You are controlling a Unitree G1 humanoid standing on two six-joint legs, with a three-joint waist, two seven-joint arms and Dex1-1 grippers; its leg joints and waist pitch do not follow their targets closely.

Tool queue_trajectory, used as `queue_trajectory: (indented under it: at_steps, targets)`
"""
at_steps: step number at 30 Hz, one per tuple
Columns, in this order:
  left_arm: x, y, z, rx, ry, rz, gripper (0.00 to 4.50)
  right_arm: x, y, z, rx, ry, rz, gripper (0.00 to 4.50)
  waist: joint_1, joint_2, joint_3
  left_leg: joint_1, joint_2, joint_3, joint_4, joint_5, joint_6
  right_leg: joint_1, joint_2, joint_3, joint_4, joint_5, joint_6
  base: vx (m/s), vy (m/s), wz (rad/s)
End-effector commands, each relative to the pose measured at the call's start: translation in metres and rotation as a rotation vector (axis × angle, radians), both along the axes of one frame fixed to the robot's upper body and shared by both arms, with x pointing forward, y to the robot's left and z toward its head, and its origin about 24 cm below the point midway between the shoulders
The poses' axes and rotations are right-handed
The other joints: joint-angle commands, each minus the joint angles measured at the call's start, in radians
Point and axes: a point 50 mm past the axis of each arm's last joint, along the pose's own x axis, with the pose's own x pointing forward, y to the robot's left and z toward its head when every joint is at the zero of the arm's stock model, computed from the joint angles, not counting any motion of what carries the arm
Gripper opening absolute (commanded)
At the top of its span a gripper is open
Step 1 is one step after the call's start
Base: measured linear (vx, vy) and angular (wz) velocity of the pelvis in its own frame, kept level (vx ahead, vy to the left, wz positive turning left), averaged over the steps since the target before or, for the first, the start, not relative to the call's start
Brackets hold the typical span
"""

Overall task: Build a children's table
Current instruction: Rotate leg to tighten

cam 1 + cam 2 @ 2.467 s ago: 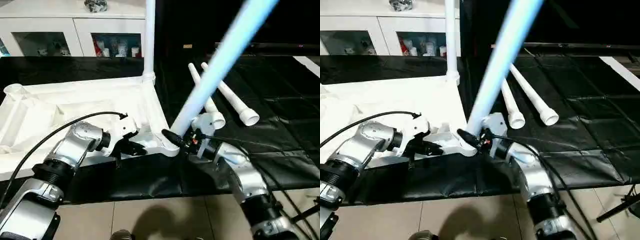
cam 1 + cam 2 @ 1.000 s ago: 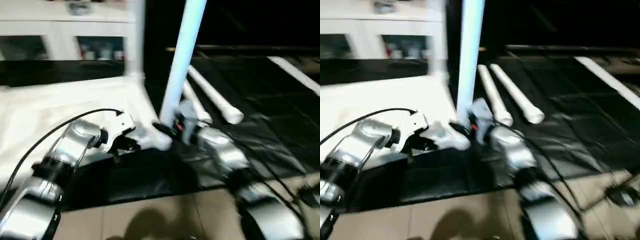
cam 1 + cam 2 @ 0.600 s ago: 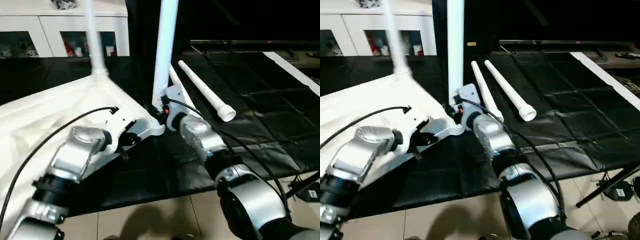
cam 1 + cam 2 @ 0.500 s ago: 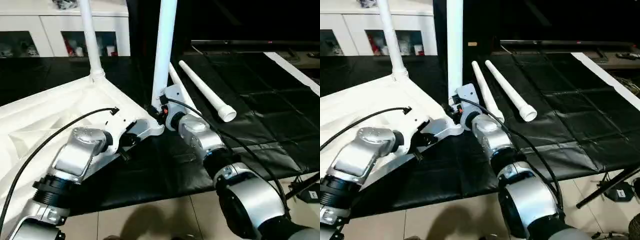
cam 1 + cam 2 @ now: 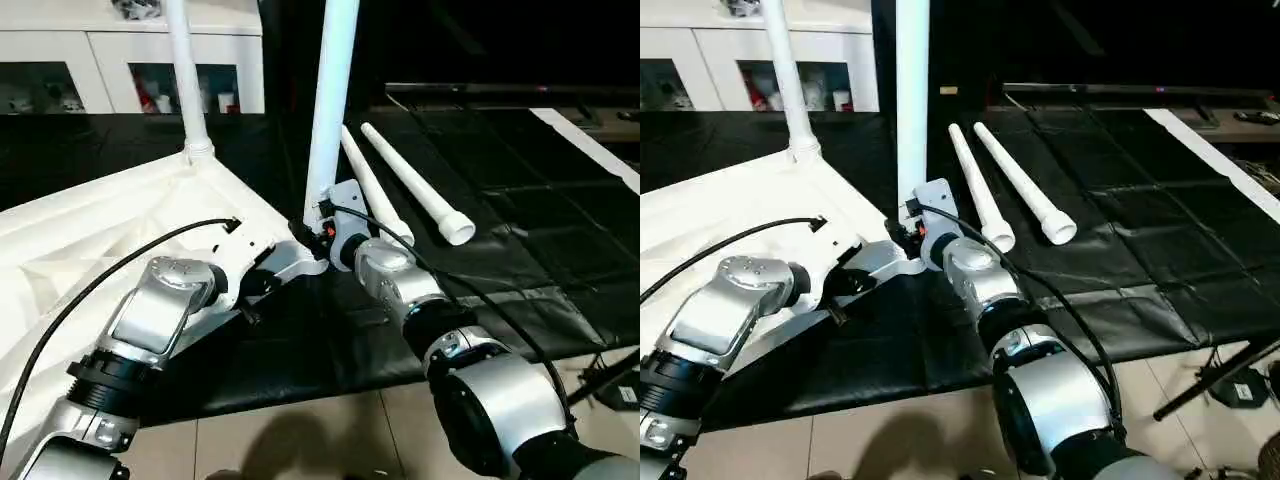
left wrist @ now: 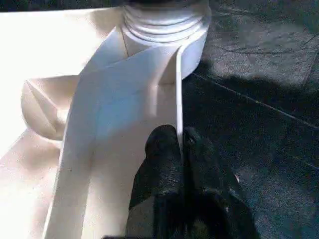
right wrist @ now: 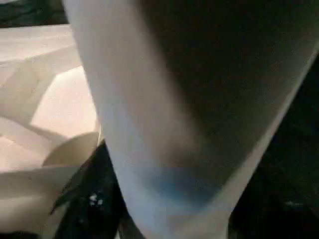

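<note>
White tabletop (image 5: 90, 240): lies upside down, ribbed underside up, across the left half of the left eye view, on a black sheet (image 5: 520, 200) that covers a raised table in the middle and right of the frame.

Far leg (image 5: 186, 75): upright in the corner socket at upper left of centre, its top cut off by the frame's upper edge.

Near leg (image 5: 330, 100): upright at upper centre, its foot at the near corner socket (image 6: 167, 20) of the top; how deep it sits cannot be told.

Two loose legs (image 5: 415, 185): lie side by side on the black sheet, right of centre, wide ends toward the camera, apart from the tabletop.

Left pincer (image 6: 180, 149): at the centre of the left eye view, closed tight on the thin upright rim of the tabletop just beside the near socket; in the left wrist view one black finger (image 6: 162, 164) lies on each side of that rim.

Right pincer (image 5: 312, 228): at centre frame, at the foot of the near leg. In the right wrist view the leg runs between its fingers with one dark finger (image 7: 92, 199) beside it; whether the fingers clamp the leg or stand slack around it cannot be told.

White cabinet (image 5: 60, 60) with glass doors: upper left, behind the sheet.

Tiled floor (image 5: 300, 440): along the bottom edge.
</note>
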Motion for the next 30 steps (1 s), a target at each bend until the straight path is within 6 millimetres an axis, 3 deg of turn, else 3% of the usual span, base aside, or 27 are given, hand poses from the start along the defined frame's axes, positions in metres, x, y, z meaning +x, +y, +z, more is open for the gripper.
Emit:
queue_trajectory:
  at_steps: [1, 5, 9, 15, 18, 19, 23, 24, 27, 30]
  targets:
    - [0.015, 0.003, 0.031, 0.008, -0.154, -0.008, 0.00, -0.008, -0.021, -0.027, -0.038, 0.097, -0.049, 3.24, 0.003, 0.033, -0.078, 0.015, 0.005, 0.006, -0.069, -0.331, -0.026, 0.055, -0.070, 0.051, -0.076, -0.312, -0.163, 0.000, 0.000, 0.00]
    - [0.019, 0.005, 0.026, 0.035, -0.160, -0.020, 0.00, -0.010, -0.032, -0.027, -0.003, 0.058, -0.031, 3.62, 0.007, 0.032, -0.078, 0.015, 0.006, 0.005, -0.070, -0.341, -0.024, 0.057, -0.071, 0.050, -0.079, -0.331, -0.157, 0.000, 0.000, 0.00]
    - [0.022, 0.006, 0.023, 0.071, -0.188, -0.075, 0.00, -0.016, -0.045, -0.030, 0.032, 0.019, 0.013, 3.98, 0.014, 0.030, -0.080, 0.011, 0.008, 0.005, -0.071, -0.303, -0.016, 0.061, -0.072, 0.051, -0.074, -0.298, -0.163, 0.000, 0.000, 0.00]
    - [0.013, 0.001, 0.009, 0.067, -0.138, -0.292, 0.00, -0.031, -0.075, -0.026, 0.078, -0.072, 0.151, 4.48, 0.032, 0.027, -0.082, 0.011, 0.008, 0.009, -0.070, -0.284, 0.009, 0.067, -0.073, 0.052, -0.080, -0.292, -0.153, 0.000, 0.000, 0.00]
    - [0.010, 0.000, 0.006, 0.057, -0.122, -0.346, 0.00, -0.032, -0.082, -0.020, 0.080, -0.100, 0.200, 4.48, 0.029, 0.029, -0.079, 0.012, 0.010, 0.009, -0.071, -0.300, 0.005, 0.062, -0.071, 0.050, -0.080, -0.303, -0.165, 0.000, 0.000, 0.00]
    - [0.005, 0.000, 0.001, 0.070, -0.094, -0.435, 0.00, -0.035, -0.091, -0.013, 0.040, -0.137, 0.298, 4.48, 0.031, 0.031, -0.075, 0.018, 0.009, 0.007, -0.072, -0.343, 0.006, 0.059, -0.073, 0.048, -0.090, -0.370, -0.153, 0.000, 0.000, 0.00]
    - [0.001, 0.001, -0.002, 0.091, -0.070, -0.544, 0.00, -0.043, -0.097, -0.003, -0.016, -0.144, 0.503, 4.48, 0.041, 0.032, -0.071, 0.029, 0.011, 0.009, -0.072, -0.367, 0.007, 0.052, -0.074, 0.049, -0.097, -0.435, -0.137, 0.000, 0.000, 0.00]
    - [0.000, 0.002, -0.003, 0.097, -0.059, -0.571, 0.00, -0.045, -0.099, -0.002, -0.035, -0.139, 0.559, 4.48, 0.044, 0.031, -0.071, 0.026, 0.010, 0.007, -0.073, -0.380, 0.009, 0.058, -0.074, 0.045, -0.101, -0.468, -0.123, 0.000, 0.000, 0.00]
    - [-0.004, 0.003, -0.004, 0.106, -0.037, -0.651, 0.00, -0.049, -0.102, 0.002, -0.075, -0.121, 0.662, 4.48, 0.047, 0.028, -0.070, 0.029, 0.011, 0.005, -0.075, -0.390, 0.010, 0.058, -0.075, 0.043, -0.104, -0.499, -0.110, 0.000, 0.000, 0.00]
    - [-0.006, 0.004, -0.004, 0.118, -0.019, -0.711, 0.00, -0.051, -0.100, 0.003, -0.126, -0.108, 0.743, 4.48, 0.047, 0.025, -0.071, 0.027, 0.012, 0.004, -0.075, -0.383, 0.007, 0.057, -0.077, 0.044, -0.101, -0.492, -0.117, 0.000, 0.000, 0.00]
